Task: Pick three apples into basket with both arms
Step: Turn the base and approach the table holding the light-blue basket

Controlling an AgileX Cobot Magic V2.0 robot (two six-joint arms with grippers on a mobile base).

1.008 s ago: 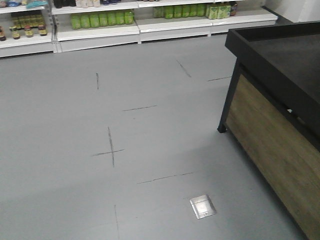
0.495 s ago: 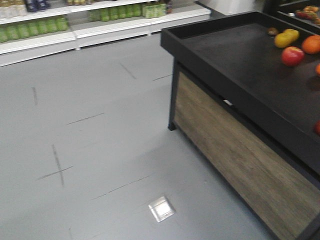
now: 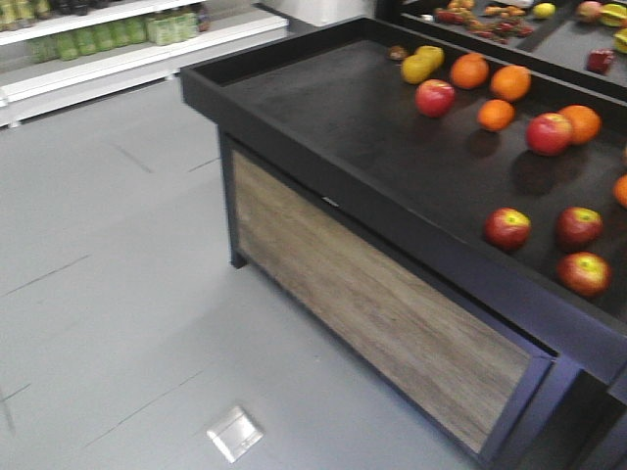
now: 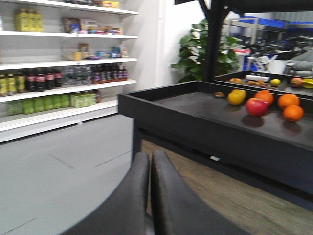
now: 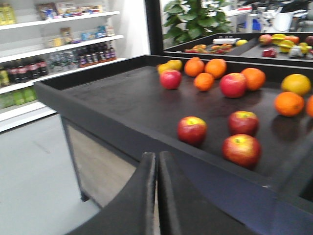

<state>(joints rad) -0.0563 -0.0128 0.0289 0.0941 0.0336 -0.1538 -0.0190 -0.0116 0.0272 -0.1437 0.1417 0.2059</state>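
Three red apples lie close together near the front rim of a black display table point(image 3: 323, 162): one on the left point(image 3: 507, 227), one at the back point(image 3: 580, 225), one nearest point(image 3: 585, 273). The right wrist view shows them too point(image 5: 191, 129), point(image 5: 243, 122), point(image 5: 241, 150). Two more red apples point(image 3: 435, 97), point(image 3: 550, 133) sit farther back. My left gripper point(image 4: 150, 155) is shut and empty, held short of the table's side. My right gripper point(image 5: 157, 155) is shut and empty, below and in front of the table rim. The basket is out of view.
Oranges point(image 3: 496, 115) and yellow fruits point(image 3: 423, 65) are mixed among the apples. A second fruit table point(image 3: 549, 29) stands behind. Store shelves with bottles point(image 3: 98, 39) line the far wall. A metal floor plate point(image 3: 234, 433) is set in the grey floor. A potted plant point(image 4: 195, 51) stands by the table.
The front view has swung to the right: the black table slid from the right edge to the middle and closer, and the fruits on it came into view.
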